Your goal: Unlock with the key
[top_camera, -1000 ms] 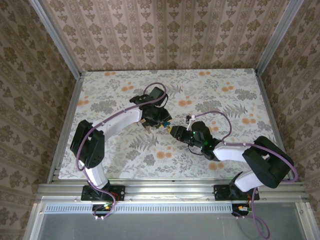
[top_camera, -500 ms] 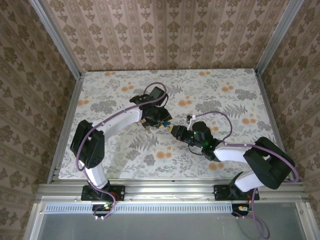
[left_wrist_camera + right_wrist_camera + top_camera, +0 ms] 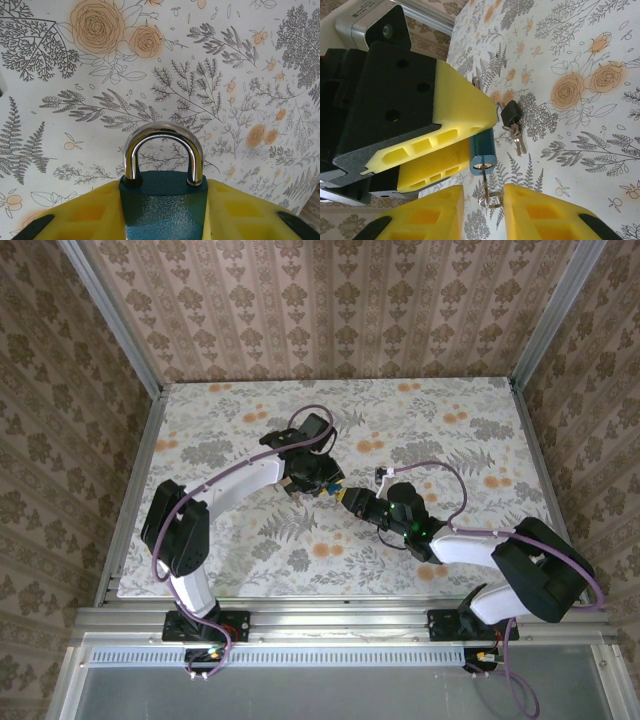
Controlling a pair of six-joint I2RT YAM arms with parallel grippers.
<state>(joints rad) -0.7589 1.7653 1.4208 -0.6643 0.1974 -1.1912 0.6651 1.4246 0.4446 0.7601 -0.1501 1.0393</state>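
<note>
top external: left gripper (image 3: 318, 484) and right gripper (image 3: 350, 500) meet mid-way on the flowered table (image 3: 460, 440), edges well off. since a second ago the right arm has barely shifted and the left has not moved.
left wrist: yellow pads (image 3: 85, 215) pinch the blue metal padlock with a steel shackle (image 3: 163, 200).
right wrist: silver key (image 3: 483, 176) sits in its keyhole, with the key ring (image 3: 491, 201) between the right gripper's parted fingers; whether they grip it i cannot tell.

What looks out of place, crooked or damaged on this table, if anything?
Nothing looks damaged or spilled. One oddity: a second, small black padlock with its own keys lies loose on the table near the blue padlock that the left gripper holds. The blue padlock's shackle is closed, with a key in its keyhole.
</note>
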